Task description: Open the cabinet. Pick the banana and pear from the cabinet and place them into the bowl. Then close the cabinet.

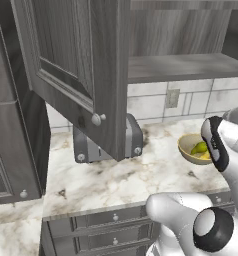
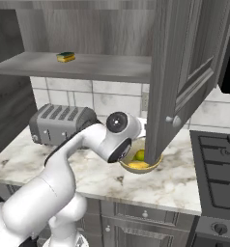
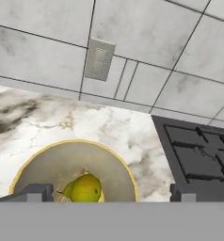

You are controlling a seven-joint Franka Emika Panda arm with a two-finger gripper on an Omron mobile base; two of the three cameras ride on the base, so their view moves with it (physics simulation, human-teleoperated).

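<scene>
Hovering over the bowl (image 3: pixel 74 165) on the marble surface (image 1: pixel 116 180), the end effector (image 3: pixel 107 192) has its fingers spread wide, grasping nothing. The pear (image 3: pixel 84 188) lies inside the bowl beside something yellow, likely the banana. Both cabinet (image 1: pixel 181 67) doors hang open; lifting straight up before swinging toward a door should avoid knocking the bowl.

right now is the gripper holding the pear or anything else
Nothing is held. The gripper is open above the bowl, its fingertips spread wide apart, and the pear lies loose inside the bowl between them.
</scene>
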